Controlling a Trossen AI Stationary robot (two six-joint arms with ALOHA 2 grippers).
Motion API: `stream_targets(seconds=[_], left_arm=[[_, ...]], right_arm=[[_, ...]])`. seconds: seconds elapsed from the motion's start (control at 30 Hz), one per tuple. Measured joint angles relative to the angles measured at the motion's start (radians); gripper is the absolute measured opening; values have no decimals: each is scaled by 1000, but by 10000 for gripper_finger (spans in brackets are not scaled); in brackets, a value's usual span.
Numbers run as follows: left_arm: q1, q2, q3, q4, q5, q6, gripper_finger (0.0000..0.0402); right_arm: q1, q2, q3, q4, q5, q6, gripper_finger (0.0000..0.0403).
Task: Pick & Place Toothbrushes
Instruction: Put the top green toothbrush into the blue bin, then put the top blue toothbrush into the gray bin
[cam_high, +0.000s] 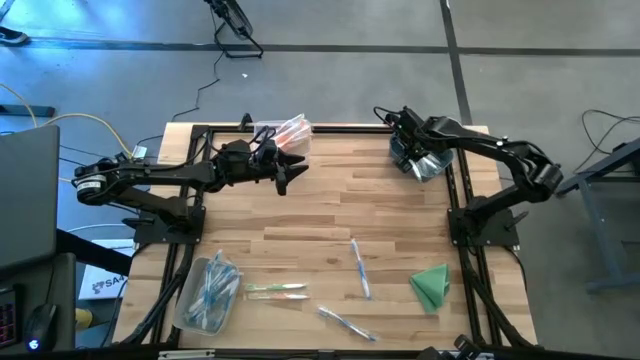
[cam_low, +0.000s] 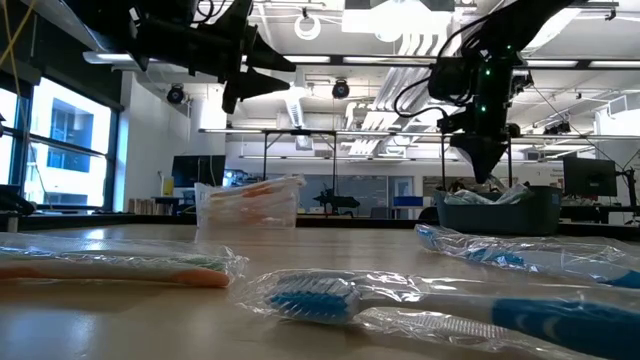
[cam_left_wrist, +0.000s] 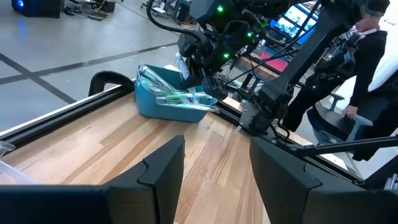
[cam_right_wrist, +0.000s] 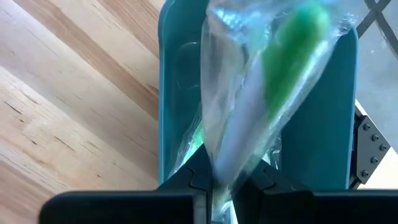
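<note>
Right in front of your low camera lies a wrapped blue toothbrush (cam_low: 320, 297), with an orange one (cam_low: 110, 268) beside it. From above you count four loose wrapped toothbrushes on the tabletop (cam_high: 330, 205): a green and orange pair (cam_high: 276, 291) lying side by side, one blue (cam_high: 360, 268) near the middle, and one (cam_high: 346, 323) at the near edge. A clear bin (cam_high: 206, 293) at the near left corner holds more blue ones, too many for you to count. A clear bin (cam_high: 285, 131) with orange brushes stands at the far edge, and a folded green cloth (cam_high: 432, 285) lies at the right.

Your right hand (cam_right_wrist: 219, 177) hangs over the teal bin (cam_right_wrist: 314, 149) at the far right corner, fingers clamped on one wrapped green toothbrush (cam_right_wrist: 273, 68); the bin has more green ones inside. Your left hand (cam_left_wrist: 214, 162) hovers above the tabletop just beside the orange bin, fingers apart and holding nothing.
</note>
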Motion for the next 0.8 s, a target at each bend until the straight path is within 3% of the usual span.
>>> stream_targets(seconds=[0.4, 0.8], left_arm=[[0, 0, 0, -1, 0, 0, 178], [0, 0, 0, -7, 0, 0, 178]], right_arm=[[0, 0, 0, -9, 8, 27, 67], [2, -15, 21, -50, 59, 18, 152]])
